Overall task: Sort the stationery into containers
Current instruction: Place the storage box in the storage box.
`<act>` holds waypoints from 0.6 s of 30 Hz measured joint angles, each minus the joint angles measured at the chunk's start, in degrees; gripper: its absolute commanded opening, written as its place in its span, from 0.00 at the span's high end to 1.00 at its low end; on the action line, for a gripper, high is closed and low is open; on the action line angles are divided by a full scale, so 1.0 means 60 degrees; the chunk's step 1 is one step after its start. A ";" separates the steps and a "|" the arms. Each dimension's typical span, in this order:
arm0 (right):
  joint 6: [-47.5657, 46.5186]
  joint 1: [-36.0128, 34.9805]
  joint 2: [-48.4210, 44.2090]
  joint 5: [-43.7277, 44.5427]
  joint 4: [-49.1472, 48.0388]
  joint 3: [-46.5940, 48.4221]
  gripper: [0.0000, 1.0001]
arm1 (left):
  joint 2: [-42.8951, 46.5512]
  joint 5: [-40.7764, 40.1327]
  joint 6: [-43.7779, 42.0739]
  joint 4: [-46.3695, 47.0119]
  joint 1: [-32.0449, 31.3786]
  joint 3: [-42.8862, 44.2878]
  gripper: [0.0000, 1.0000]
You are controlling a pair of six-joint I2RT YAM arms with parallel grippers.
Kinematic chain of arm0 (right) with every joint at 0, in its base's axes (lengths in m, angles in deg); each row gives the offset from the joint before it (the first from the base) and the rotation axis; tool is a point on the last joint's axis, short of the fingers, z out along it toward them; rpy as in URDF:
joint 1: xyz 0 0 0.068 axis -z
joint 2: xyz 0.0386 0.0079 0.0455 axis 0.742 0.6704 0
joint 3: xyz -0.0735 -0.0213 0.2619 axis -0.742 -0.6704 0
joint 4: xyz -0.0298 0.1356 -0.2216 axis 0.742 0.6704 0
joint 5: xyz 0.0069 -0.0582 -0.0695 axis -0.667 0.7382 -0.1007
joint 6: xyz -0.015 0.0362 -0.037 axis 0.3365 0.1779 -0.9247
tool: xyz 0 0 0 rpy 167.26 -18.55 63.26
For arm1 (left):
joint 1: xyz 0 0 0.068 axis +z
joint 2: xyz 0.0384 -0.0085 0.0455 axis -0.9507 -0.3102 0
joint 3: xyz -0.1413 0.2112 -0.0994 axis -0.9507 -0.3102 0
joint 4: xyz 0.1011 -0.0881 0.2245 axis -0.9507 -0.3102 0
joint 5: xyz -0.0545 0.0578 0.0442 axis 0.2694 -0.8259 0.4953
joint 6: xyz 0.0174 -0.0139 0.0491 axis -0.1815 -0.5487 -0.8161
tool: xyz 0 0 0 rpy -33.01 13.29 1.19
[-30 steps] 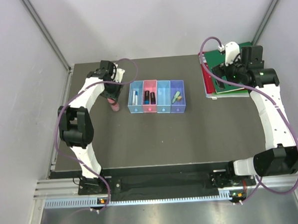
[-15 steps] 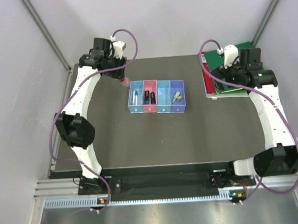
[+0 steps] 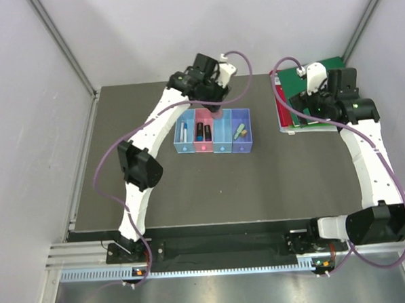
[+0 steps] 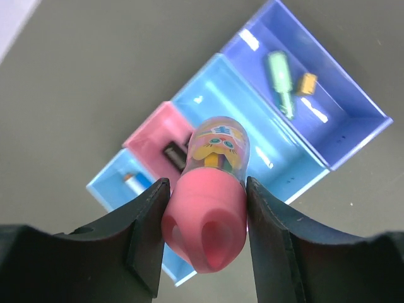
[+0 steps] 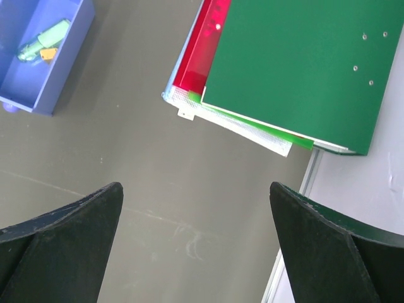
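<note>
My left gripper [image 3: 216, 111] is shut on the pink-capped little bottle [image 4: 208, 208] and holds it above the back of the joined bins, over the pink bin [image 3: 203, 147] and the middle light blue bin [image 3: 223, 145]. The left light blue bin [image 3: 182, 148] holds a blue-white pen [image 3: 184, 131]. The pink bin holds two dark markers [image 3: 203, 131]. The violet bin [image 3: 243, 145] holds the pale green marker [image 4: 281, 72] and the tan nub [image 4: 307, 82]. My right gripper [image 5: 196, 246] is open and empty above the front of the binder and folder.
A large green binder [image 3: 316, 91] lies on a red folder [image 3: 282, 110] at the table's back right corner, under my right wrist. Grey walls close the back and both sides. The binder [image 5: 303, 63] and folder [image 5: 203, 44] fill the right wrist view's top.
My left arm has swung right from the table's back left to above the bins, carrying the pink-capped bottle. The right arm has barely moved.
</note>
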 measured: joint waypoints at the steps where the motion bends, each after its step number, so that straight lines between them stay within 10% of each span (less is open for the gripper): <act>1: 0.0000 0.0004 -0.0080 0.0040 -0.0007 -0.0102 0.00 | -0.0142 -0.0011 -0.0055 -0.0018 -0.0120 0.0007 1.00; 18: -0.0029 0.0178 -0.0597 0.0226 -0.0080 -0.0772 0.00 | -0.1169 -0.0113 -0.0721 0.0463 -0.0535 -0.0627 1.00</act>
